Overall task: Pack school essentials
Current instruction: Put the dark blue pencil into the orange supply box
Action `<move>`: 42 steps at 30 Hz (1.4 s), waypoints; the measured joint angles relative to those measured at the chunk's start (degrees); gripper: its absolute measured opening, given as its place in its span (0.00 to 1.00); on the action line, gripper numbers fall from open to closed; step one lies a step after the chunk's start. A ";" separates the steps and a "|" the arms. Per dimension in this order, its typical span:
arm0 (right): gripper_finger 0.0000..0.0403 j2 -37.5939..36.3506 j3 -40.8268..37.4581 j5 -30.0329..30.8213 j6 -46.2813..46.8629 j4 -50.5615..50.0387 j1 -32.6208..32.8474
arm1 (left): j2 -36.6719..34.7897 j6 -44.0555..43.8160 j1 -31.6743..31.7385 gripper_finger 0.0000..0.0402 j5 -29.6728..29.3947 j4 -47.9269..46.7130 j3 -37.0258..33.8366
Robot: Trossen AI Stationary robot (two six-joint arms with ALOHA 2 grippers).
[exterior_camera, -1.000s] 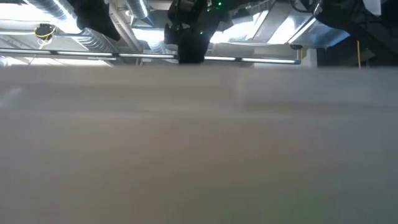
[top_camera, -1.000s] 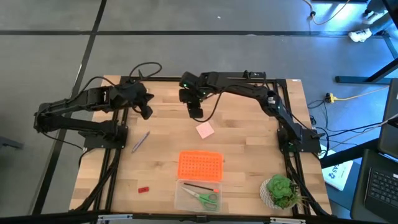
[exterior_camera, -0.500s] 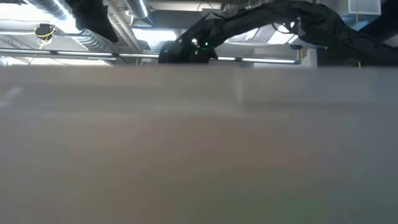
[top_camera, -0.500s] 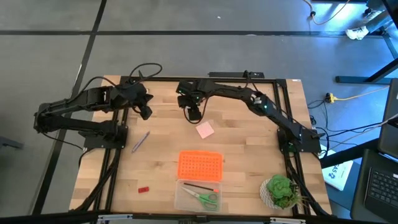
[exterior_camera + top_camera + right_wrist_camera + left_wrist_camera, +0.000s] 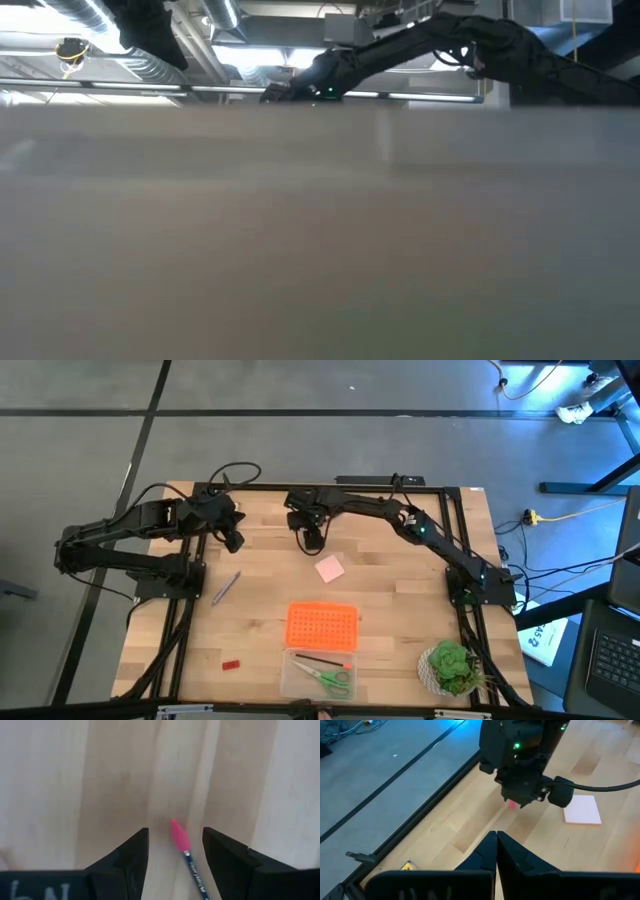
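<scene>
My right gripper points down over the far middle of the table. Its fingers are open, one on either side of a blue pencil's pink end, without touching it; the pencil lies flat on the wood. The left wrist view shows that pink end just under the right gripper. My left gripper is shut and holds nothing, hovering over the far left. A pink square pad, a purple pen and a tiny red block lie on the table. Green-handled scissors lie in the clear box.
An orange perforated lid lies flat just beyond the clear box at the near middle. A potted plant stands at the near right corner. Bare wood lies between the pad and the purple pen.
My right gripper has sunk toward the table at the far middle, its arm stretching out lower; in the low view it has dropped out of sight behind the foreground. My left arm has kept still.
</scene>
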 joint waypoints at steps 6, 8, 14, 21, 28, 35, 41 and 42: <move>0.47 0.08 0.00 1.49 -0.04 0.56 -0.04 | 0.02 0.00 0.00 0.00 -0.04 -0.02 0.00; 0.47 0.26 0.00 3.35 -0.11 0.63 -0.04 | 0.02 0.00 0.00 0.00 -0.07 -0.02 0.00; 0.47 0.35 0.00 3.52 -3.77 0.67 -0.04 | 0.00 -0.04 0.00 0.00 -0.23 0.00 0.00; 0.47 0.35 0.00 2.56 -7.52 1.06 -0.04 | 0.00 -0.13 0.00 0.00 -0.28 0.00 0.00; 0.43 0.35 0.03 4.58 -9.15 1.08 0.21 | 0.00 -0.11 -0.02 0.00 -0.97 0.00 0.00; 0.38 -0.23 3.91 2.36 -2.99 -3.64 1.61 | 0.00 -0.19 0.52 0.00 -2.65 0.02 0.00; 0.37 -0.46 3.80 -6.90 12.25 -3.81 1.62 | 0.00 -0.21 2.36 0.00 -2.71 0.04 0.00; 0.37 -0.33 3.80 -5.21 13.01 -3.55 1.62 | 0.00 -0.15 2.52 0.00 -2.71 0.04 0.00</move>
